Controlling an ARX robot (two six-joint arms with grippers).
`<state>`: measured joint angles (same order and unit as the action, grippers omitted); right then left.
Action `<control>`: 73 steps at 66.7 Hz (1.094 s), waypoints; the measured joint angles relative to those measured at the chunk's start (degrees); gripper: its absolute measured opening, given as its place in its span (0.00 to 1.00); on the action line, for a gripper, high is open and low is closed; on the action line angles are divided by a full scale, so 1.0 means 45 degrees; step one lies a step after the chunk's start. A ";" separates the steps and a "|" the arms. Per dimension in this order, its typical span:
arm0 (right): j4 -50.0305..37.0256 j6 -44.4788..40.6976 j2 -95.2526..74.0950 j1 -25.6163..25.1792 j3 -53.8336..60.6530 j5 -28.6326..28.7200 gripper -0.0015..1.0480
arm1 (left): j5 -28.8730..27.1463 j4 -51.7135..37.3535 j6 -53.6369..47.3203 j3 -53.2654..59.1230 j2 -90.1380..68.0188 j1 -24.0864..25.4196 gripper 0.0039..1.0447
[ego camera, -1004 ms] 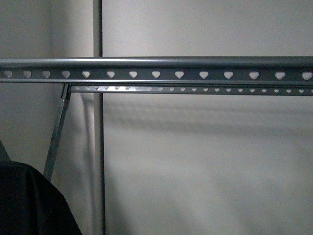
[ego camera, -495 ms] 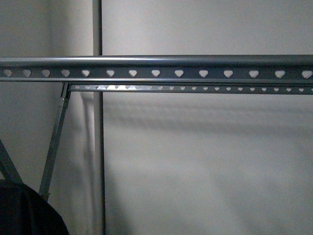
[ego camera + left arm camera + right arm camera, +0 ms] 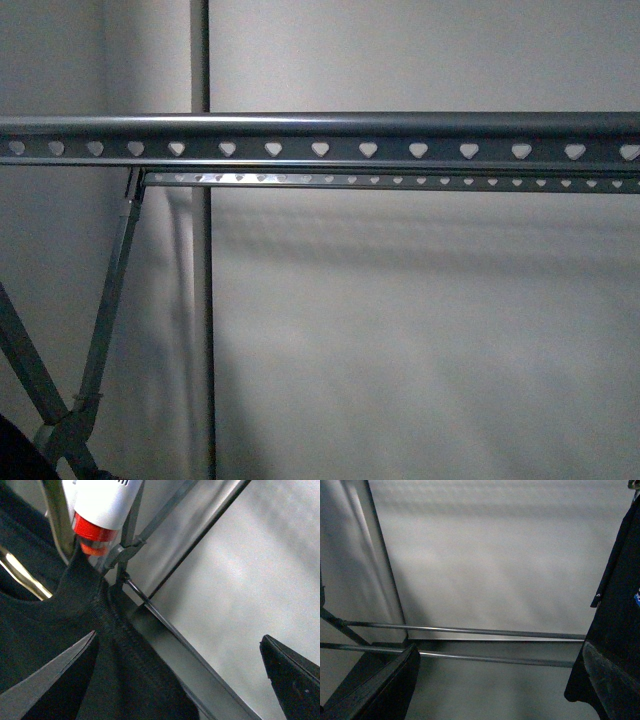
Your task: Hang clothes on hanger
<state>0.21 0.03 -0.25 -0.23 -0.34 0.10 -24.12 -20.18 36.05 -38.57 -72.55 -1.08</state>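
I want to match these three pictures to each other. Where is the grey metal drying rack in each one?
Front view: the grey metal drying rack has its heart-holed rails across the upper part, legs lower left.
Left wrist view: its slanted legs show behind the black T-shirt.
Right wrist view: two thin bars running across the wall.
Shared landmark: the pale wall behind it.

hanger (image 3: pixel 320 140): grey heart-punched rails, horizontal, slanted legs | clothes (image 3: pixel 40 620): black fabric, ribbed collar seam, creased

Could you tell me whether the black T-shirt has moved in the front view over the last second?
Yes. The black T-shirt has dropped down and left, almost out of frame, uncovering the rack's slanted legs it partly hid before.
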 joint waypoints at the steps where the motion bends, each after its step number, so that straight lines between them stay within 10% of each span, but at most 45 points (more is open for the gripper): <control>1: 0.0000 0.0000 0.0000 0.0000 0.0000 0.0000 0.93 | -0.0044 -0.0005 0.0019 -0.0019 -0.0058 0.0010 0.94; 33: 0.0000 0.0000 0.0000 0.0000 0.0000 0.0000 0.93 | -0.1316 -0.0019 0.0413 -0.2395 -0.3468 0.0049 0.94; 73: 0.0000 0.0000 0.0000 0.0000 0.0000 -0.0005 0.93 | -0.0491 0.1491 0.0850 -0.3400 -0.3672 0.0311 0.04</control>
<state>0.21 0.03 -0.25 -0.23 -0.34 0.08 -26.33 -13.47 39.88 -53.87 -89.08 0.32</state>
